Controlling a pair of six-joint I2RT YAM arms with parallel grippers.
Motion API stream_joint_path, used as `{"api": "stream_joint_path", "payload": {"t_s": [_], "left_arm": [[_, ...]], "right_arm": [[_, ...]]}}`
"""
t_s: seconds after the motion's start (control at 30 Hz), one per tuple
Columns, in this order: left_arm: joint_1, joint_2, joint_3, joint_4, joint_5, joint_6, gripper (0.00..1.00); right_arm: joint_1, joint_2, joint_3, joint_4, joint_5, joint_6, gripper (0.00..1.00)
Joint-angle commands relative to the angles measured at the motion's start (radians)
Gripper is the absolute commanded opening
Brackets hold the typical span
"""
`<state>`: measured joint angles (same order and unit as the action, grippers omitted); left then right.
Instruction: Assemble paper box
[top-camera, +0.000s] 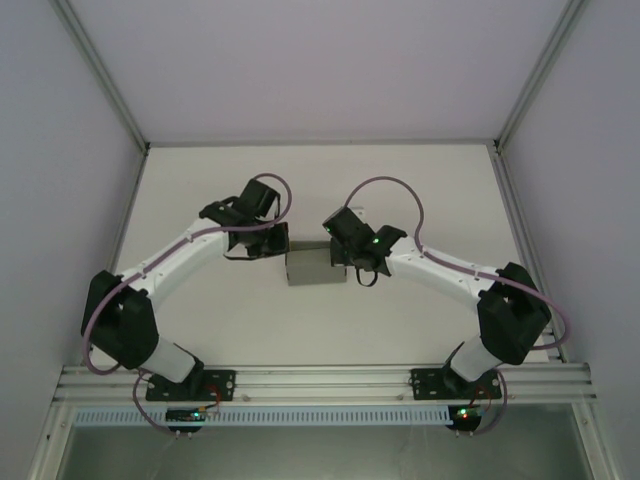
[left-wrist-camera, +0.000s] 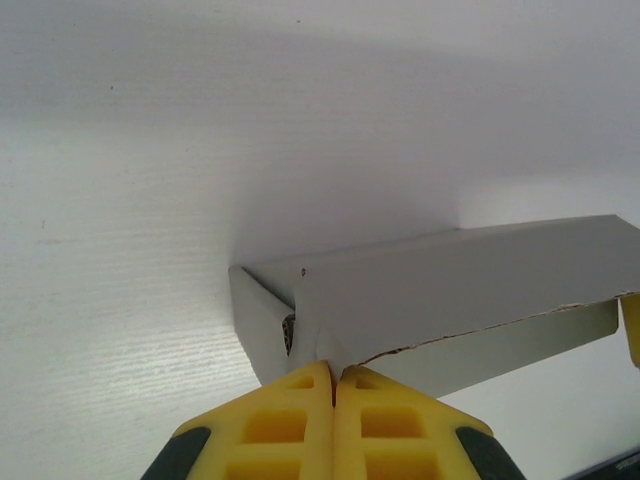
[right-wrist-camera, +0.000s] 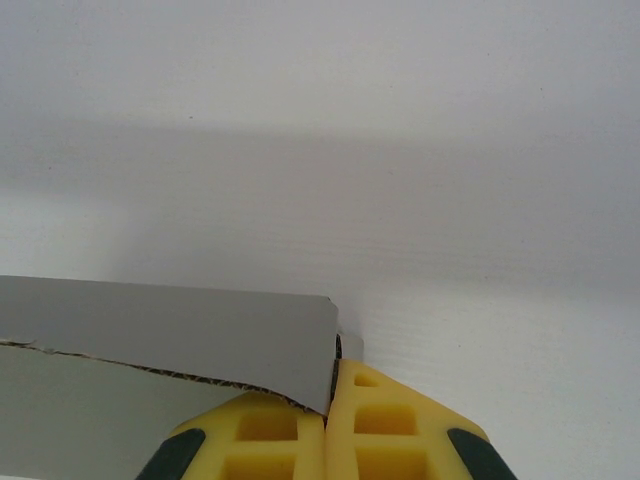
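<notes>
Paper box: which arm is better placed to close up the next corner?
Probably left: the left gripper is shut on the paper box at its gaping end corner; the right gripper pinches a corner that looks closed.

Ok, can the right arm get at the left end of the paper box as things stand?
Probably not. The left hand is shut on that end of the paper box, blocking it, and the right hand is itself pinching the opposite end, so it would have to let go first.
</notes>
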<state>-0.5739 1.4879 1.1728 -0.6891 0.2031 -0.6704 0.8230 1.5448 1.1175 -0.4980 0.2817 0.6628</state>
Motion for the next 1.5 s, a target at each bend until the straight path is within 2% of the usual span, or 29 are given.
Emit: {"api": "stream_joint_path", "payload": {"t_s": [0.0, 0.13, 0.3, 0.43, 0.6, 0.77, 0.83, 0.93, 1.0, 1.2, 1.3, 1.37, 1.47], "left_arm": [[-0.008, 0.001, -0.070, -0.004, 0.069, -0.070, 0.00], [-0.005, -0.028, -0.073, 0.034, 0.086, -0.104, 0.00], [-0.005, -0.026, 0.000, -0.017, 0.039, -0.057, 0.00], [-0.030, -0.031, -0.090, 0.040, 0.053, -0.052, 0.00], [-0.071, -0.087, -0.266, 0.090, -0.038, -0.064, 0.00], [-0.099, -0.124, -0.338, 0.108, -0.120, -0.081, 0.00], [-0.101, -0.120, -0.340, 0.114, -0.137, -0.082, 0.00], [-0.105, -0.105, -0.329, 0.112, -0.158, -0.080, 0.00], [-0.110, -0.096, -0.321, 0.107, -0.169, -0.072, 0.00], [-0.130, -0.083, -0.321, 0.122, -0.186, -0.054, 0.00], [-0.140, -0.085, -0.327, 0.122, -0.194, -0.049, 0.00], [-0.147, -0.091, -0.327, 0.122, -0.199, -0.037, 0.00], [-0.151, -0.097, -0.321, 0.148, -0.200, -0.027, 0.00]], "right_arm": [[0.013, 0.028, -0.042, -0.074, -0.007, 0.026, 0.00], [0.030, 0.026, -0.044, -0.079, 0.023, 0.032, 0.00], [0.038, 0.016, -0.059, -0.072, 0.039, 0.035, 0.00], [0.042, 0.005, -0.094, -0.031, 0.061, 0.035, 0.00], [0.059, -0.015, -0.139, 0.020, 0.090, 0.024, 0.00], [0.080, -0.054, -0.184, 0.066, 0.106, -0.008, 0.00], [0.088, -0.073, -0.201, 0.086, 0.091, -0.023, 0.09], [0.078, -0.117, -0.220, 0.120, 0.019, -0.119, 0.28], [0.063, -0.158, -0.215, 0.128, -0.045, -0.196, 0.47], [0.023, -0.244, -0.201, 0.191, -0.150, -0.304, 0.79], [-0.017, -0.250, -0.184, 0.220, -0.198, -0.297, 0.83], [-0.049, -0.245, -0.174, 0.233, -0.170, -0.257, 0.82], [-0.120, -0.222, -0.173, 0.238, -0.198, -0.191, 0.74]]}}
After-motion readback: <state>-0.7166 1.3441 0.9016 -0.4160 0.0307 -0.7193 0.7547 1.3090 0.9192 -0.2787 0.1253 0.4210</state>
